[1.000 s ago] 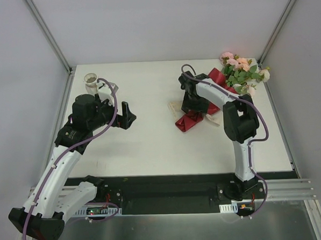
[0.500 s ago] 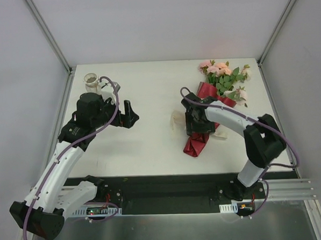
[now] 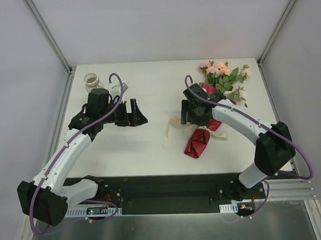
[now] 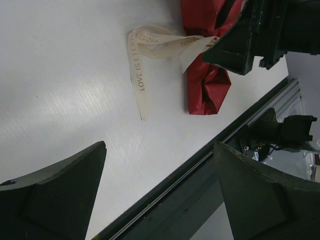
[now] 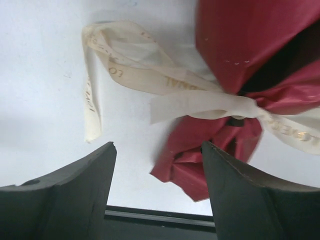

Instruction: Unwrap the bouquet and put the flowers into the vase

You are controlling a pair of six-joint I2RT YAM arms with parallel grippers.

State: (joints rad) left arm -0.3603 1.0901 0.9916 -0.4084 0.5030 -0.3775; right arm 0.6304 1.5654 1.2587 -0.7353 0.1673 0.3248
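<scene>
Top ext: right gripper (image 3: 187, 117) by bouquet (image 3: 200, 141) (jaws apart).

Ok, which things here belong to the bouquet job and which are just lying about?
Belong: bouquet, its dark red paper, cream ribbon, flowers, vase.
Just there: table, metal rail at its near edge.

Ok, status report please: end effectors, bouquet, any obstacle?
Left end effector open, empty. Right end effector open, above ribbon. Bouquet wrapped, ribbon tied. Vase unobstructed.
</scene>
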